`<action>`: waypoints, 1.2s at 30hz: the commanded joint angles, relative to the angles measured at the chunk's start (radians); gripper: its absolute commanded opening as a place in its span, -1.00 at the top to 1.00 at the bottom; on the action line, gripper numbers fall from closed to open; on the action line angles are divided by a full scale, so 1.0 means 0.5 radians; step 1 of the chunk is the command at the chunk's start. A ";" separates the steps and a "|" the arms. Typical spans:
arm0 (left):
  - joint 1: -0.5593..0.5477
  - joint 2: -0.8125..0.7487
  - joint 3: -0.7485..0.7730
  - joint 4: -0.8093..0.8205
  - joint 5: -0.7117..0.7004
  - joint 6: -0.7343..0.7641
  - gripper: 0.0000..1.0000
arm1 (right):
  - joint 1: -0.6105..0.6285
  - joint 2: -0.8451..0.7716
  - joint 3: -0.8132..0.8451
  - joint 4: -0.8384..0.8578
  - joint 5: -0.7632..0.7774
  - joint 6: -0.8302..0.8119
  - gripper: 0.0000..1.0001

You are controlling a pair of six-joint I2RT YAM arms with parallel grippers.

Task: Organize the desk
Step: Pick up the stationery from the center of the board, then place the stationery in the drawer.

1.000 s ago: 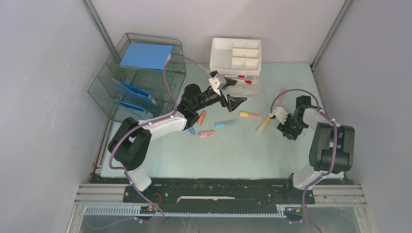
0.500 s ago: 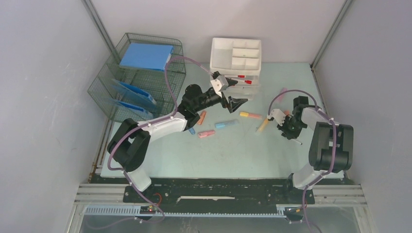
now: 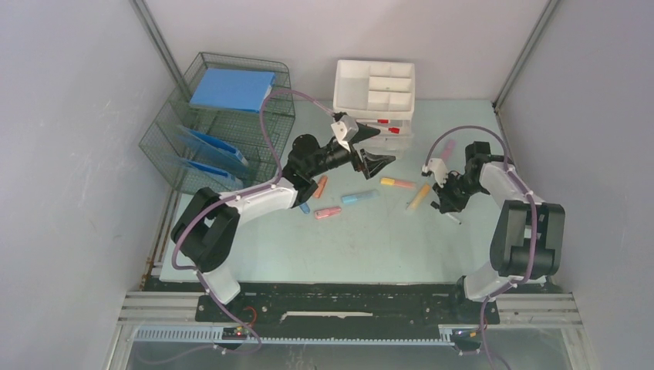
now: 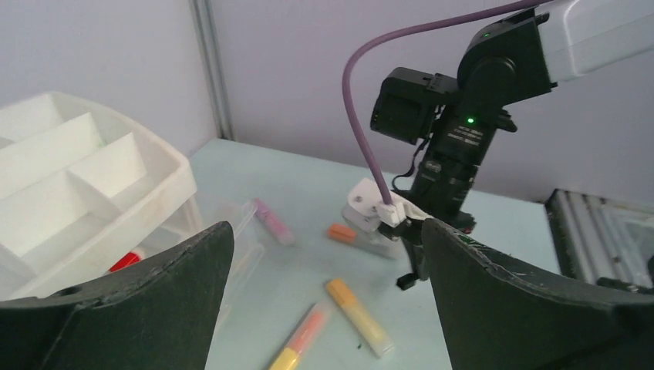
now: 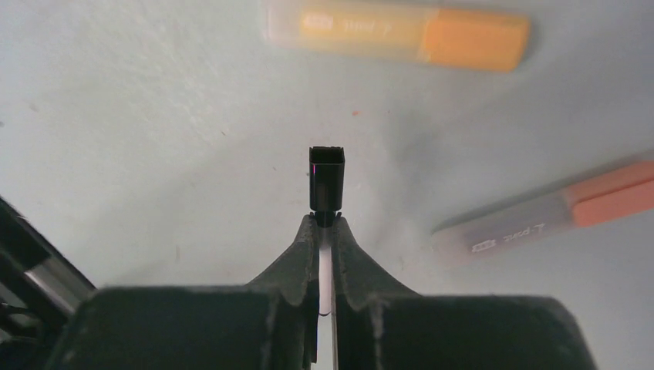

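The desk (image 3: pixel 370 239) is a pale mint-green tabletop. Several highlighters lie on its middle: a yellow one (image 3: pixel 419 197), an orange-yellow one (image 3: pixel 398 183), a blue one (image 3: pixel 359 197) and a pink one (image 3: pixel 328 212). My left gripper (image 3: pixel 375 148) hangs open and empty above the desk beside the white organizer (image 3: pixel 374 89); its fingers frame the highlighters in the left wrist view (image 4: pixel 325 227). My right gripper (image 3: pixel 447 206) is shut on a thin white pen with a black cap (image 5: pixel 326 177), held just above the desk near the yellow highlighter (image 5: pixel 397 35).
A wire rack (image 3: pixel 220 123) holding a blue folder (image 3: pixel 231 89) stands at the back left. Clear drawers (image 3: pixel 385 139) sit under the organizer. An orange highlighter (image 3: pixel 319 186) lies by my left arm, a pink one (image 3: pixel 449 146) at the right back. Grey walls enclose the desk.
My right gripper has moved away from its base and a little left, carrying the pen. My left gripper has barely shifted and stays open.
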 commanded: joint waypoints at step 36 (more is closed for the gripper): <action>-0.332 0.470 0.449 0.061 -0.536 -1.117 -0.90 | -0.637 -0.937 -0.377 2.196 -1.805 3.124 1.00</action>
